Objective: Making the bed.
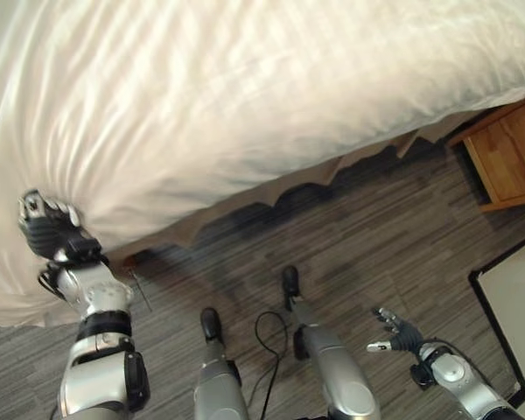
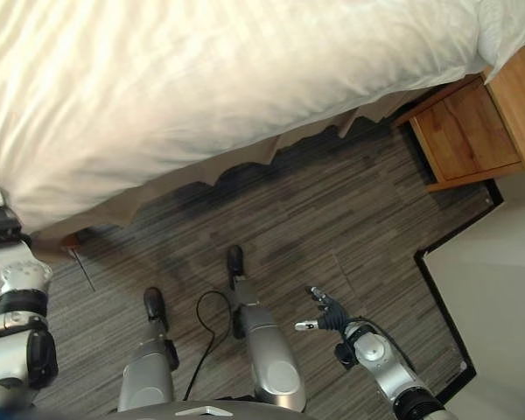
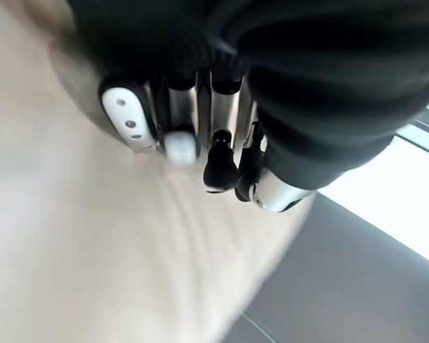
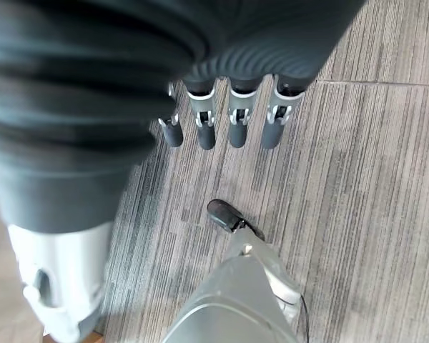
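Across the top of the eye views, from nine o'clock round to two, lies the bed (image 1: 35, 289), covered by a white duvet (image 1: 245, 96) whose edge hangs over the side towards me. Below the duvet a tan skirt (image 1: 306, 179) shows along the bed's edge, with grey striped floor (image 1: 376, 254) under it and a wooden nightstand (image 1: 507, 157) at about three o'clock.

I judge the duvet to be bulky but light, soft and limp all through: it should fold and ripple wherever I pull, and drag along the bed rather than slide cleanly. The sensible hold is on the overhanging edge, bunching a good fold of cloth rather than nipping a thin bit that could slip out.

My left robot hand (image 1: 48, 223) is at nine o'clock, pressed into the hanging duvet near its corner. From its wrist view the fingers (image 3: 177, 139) curl down against the cloth, and I take them to be pinching a fold.

My right robot hand (image 1: 394, 332) hangs at five o'clock over the floor, well apart from the bed, fingers straight and relaxed, holding nothing.
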Available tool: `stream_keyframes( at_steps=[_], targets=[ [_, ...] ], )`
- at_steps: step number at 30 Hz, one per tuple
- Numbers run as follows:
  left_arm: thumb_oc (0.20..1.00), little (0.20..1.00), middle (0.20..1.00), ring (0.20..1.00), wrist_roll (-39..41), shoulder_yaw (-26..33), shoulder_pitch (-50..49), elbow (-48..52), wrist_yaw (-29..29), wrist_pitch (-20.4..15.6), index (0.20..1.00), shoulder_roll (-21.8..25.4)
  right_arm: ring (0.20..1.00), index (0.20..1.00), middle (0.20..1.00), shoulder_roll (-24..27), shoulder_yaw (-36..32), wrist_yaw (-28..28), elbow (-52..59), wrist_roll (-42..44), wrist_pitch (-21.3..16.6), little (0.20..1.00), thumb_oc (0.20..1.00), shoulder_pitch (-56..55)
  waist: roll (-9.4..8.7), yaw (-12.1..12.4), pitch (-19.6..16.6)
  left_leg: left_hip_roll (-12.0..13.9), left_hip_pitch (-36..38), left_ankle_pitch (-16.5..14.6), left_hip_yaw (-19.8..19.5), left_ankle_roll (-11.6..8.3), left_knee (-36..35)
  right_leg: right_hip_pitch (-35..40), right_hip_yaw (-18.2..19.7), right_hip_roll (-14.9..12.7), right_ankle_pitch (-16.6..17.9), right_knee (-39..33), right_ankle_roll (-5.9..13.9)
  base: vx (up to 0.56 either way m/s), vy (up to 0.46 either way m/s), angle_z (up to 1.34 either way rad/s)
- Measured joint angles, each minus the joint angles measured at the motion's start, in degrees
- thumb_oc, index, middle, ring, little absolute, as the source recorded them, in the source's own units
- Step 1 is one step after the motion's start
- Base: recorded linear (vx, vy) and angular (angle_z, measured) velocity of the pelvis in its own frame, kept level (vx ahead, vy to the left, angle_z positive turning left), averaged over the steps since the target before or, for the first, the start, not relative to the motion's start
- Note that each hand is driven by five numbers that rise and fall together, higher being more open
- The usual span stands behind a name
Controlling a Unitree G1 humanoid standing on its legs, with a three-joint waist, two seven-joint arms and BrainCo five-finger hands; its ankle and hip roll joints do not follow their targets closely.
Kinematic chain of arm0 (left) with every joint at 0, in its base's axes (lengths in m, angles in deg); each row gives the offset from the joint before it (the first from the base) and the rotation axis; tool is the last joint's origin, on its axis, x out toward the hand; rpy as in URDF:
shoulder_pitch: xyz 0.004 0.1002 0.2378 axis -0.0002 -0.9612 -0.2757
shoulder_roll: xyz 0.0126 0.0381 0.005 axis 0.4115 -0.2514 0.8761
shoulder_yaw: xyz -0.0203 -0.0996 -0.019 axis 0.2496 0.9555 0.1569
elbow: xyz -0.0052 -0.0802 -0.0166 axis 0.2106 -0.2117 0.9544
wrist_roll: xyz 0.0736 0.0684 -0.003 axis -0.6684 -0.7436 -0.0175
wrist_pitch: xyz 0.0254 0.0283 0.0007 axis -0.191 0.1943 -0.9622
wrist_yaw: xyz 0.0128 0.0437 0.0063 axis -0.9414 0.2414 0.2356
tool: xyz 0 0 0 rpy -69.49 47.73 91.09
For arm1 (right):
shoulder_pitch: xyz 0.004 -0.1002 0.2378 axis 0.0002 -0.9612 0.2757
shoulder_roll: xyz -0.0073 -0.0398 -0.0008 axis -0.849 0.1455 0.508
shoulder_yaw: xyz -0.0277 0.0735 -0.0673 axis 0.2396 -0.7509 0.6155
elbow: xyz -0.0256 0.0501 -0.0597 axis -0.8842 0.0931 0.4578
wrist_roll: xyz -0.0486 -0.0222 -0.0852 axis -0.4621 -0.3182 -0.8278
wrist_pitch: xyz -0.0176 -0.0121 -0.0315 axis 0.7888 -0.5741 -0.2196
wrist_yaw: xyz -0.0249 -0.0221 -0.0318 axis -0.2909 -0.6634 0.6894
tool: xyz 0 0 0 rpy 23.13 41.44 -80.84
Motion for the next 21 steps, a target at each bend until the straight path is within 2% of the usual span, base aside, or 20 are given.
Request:
stream_keyframes(
  at_steps=[2, 3, 4, 6, 10, 13, 16, 17, 18, 19, 21],
  targets=[
    [0.200, 0.200, 0.200, 0.200, 0.5, -0.1, -2.3, -4.7, 1.3, 3.3, 0.200, -2.8, 1.000, 1.000, 1.000, -0.8, 0.7, 0.1, 0.2, 0.0, 0.0, 1.000, 1.000, -0.4, -0.82, -0.2, 0.0, -0.4, 0.0, 0.2, -0.1, -0.02, -0.1, -0.1, -0.2, -0.1, 0.4, 0.0, -0.53, 0.00, -0.029, 0.15],
    [0.200, 0.200, 0.200, 0.200, 1.0, -0.1, -3.9, -6.7, 2.3, 4.5, 0.200, -4.8, 1.000, 1.000, 1.000, -1.6, 0.7, 0.2, 0.2, 0.0, 0.0, 1.000, 1.000, -0.5, -1.76, -0.3, 0.0, -0.6, 0.1, 0.6, -0.1, 0.09, -0.2, -0.2, 0.0, -0.2, 1.1, 0.0, -1.47, 0.00, -0.037, 0.17],
    [0.200, 0.200, 0.200, 0.200, 2.6, 0.0, -6.7, -9.8, 3.2, 5.8, 0.200, -8.1, 1.000, 1.000, 1.000, -3.1, 0.8, 0.0, 0.1, 0.0, 0.0, 1.000, 1.000, -0.5, -3.73, -0.2, 0.0, -0.7, 0.1, 0.7, -0.4, -0.04, -0.5, -0.2, 0.0, -0.1, 2.4, 0.0, -3.09, 0.00, -0.023, 0.16],
    [0.200, 0.200, 0.200, 0.200, 2.7, -0.2, -9.3, -12.1, 4.1, 6.7, 0.200, -10.3, 1.000, 1.000, 1.000, -4.1, 0.7, -0.1, 0.0, 0.0, 0.0, 1.000, 1.000, -0.5, -5.32, -0.1, 0.0, -0.8, 0.0, 0.7, -1.2, -0.15, -0.7, -0.2, 0.0, 0.0, 4.2, 0.0, -4.82, 0.01, -0.019, 0.20],
    [0.200, 0.200, 0.200, 0.200, 2.5, -0.2, -11.2, -15.4, 5.2, 7.1, 0.200, -10.9, 1.000, 1.000, 1.000, -4.6, 0.6, -0.6, -0.2, 0.0, -0.2, 1.000, 1.000, 0.5, -5.57, 1.1, 0.2, -0.3, 0.4, 0.3, -1.3, -0.98, -0.8, 0.3, 0.0, 0.6, 5.2, 0.0, -6.20, 0.00, -0.013, 0.00],
    [0.200, 0.200, 0.200, 0.200, 2.5, 0.1, -11.0, -13.9, 6.4, 7.1, 0.200, -10.7, 1.000, 1.000, 1.000, -4.6, 0.6, -1.2, -1.1, 0.0, -0.2, 1.000, 1.000, 0.5, -4.60, 1.6, 0.9, -0.4, 1.9, 0.1, -1.3, -1.31, -0.9, 1.8, 0.1, 0.5, 5.4, -0.1, -6.43, 0.04, -0.005, 0.01],
    [0.200, 0.200, 0.200, 0.200, -0.1, -2.0, -11.5, -13.6, 6.4, 7.8, 0.200, -9.6, 1.000, 1.000, 1.000, -4.6, 0.5, -1.2, -2.7, -0.1, 0.0, 1.000, 1.000, 0.4, -3.91, 1.9, 1.3, -0.6, 3.5, -0.1, -1.3, -1.14, -1.1, 3.4, 0.0, 0.2, 4.6, -0.1, -6.22, 0.07, 0.021, 0.03],
    [0.200, 0.200, 0.200, 0.200, -5.5, -7.0, -13.4, -13.8, 6.3, 9.2, 0.200, -9.1, 1.000, 1.000, 1.000, -4.8, 0.5, -1.1, -5.8, -0.6, 0.1, 1.000, 1.000, 0.6, -3.19, 2.4, 1.5, -0.6, 5.4, -0.2, -1.2, -1.09, -1.5, 5.1, 0.1, 0.3, 3.7, -0.1, -6.25, 0.08, 0.040, 0.00],
    [0.200, 0.200, 0.200, 0.200, -7.7, -9.1, -14.0, -14.1, 6.1, 10.1, 0.200, -8.7, 1.000, 1.000, 1.000, -4.7, 0.2, -1.2, -6.9, -0.6, 0.2, 1.000, 1.000, 0.5, -2.48, 2.6, 1.4, -0.6, 6.1, -0.2, -1.2, -1.05, -1.9, 5.5, 0.1, 0.3, 3.4, -0.1, -6.09, 0.15, 0.091, 0.03],
    [0.200, 0.200, 0.200, 0.200, -17.8, -15.2, -16.8, -13.9, 4.7, 12.7, 0.200, -9.0, 1.000, 1.000, 1.000, -4.7, -0.6, -1.2, -11.7, -1.6, 1.4, 1.000, 1.000, 1.6, 0.12, 3.3, 0.8, -0.9, 7.3, -0.4, -1.2, -0.77, -2.1, 6.9, 0.0, -0.1, 3.0, -0.1, -6.45, 0.19, 0.097, 0.08],
    [0.200, 0.200, 0.200, 0.200, -27.7, -21.8, -19.9, -14.0, 3.8, 14.6, 0.200, -9.6, 1.000, 1.000, 1.000, -4.7, -2.4, -1.2, -15.7, -3.1, 2.1, 1.000, 1.000, 2.2, 3.07, 3.4, -0.7, -1.2, 8.8, -0.7, -1.3, -0.34, -2.2, 8.3, -0.2, -0.4, 2.6, -0.1, -6.48, 0.19, 0.064, 0.08]
  ],
)
